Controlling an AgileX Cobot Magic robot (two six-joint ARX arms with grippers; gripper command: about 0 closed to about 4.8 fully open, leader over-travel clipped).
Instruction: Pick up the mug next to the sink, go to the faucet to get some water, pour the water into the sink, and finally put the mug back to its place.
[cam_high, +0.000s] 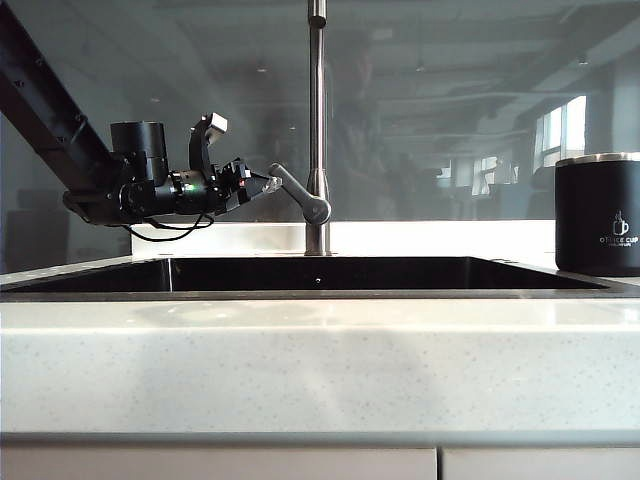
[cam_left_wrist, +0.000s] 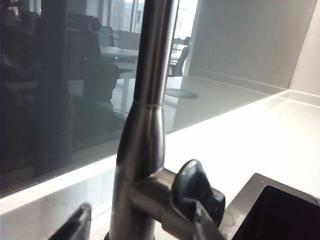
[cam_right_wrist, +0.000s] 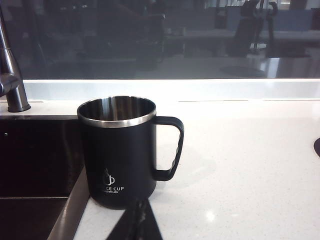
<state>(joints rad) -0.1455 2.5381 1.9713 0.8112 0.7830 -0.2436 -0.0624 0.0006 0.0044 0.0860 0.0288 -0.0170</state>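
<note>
Now, left hand part-open, straddling the faucet lever, gripping nothing. Right hand shut, empty, mug just ahead on the counter beside the sink. Better: close squarely on that lever.

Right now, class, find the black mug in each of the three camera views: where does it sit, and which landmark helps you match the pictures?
Exterior view: the mug stands on the counter at the far right, beside the sink.
Left wrist view: the mug is not in it; only the faucet fills it.
Right wrist view: the mug stands centre-left, handle away from the sink.
Shared landmark: the faucet.
</note>
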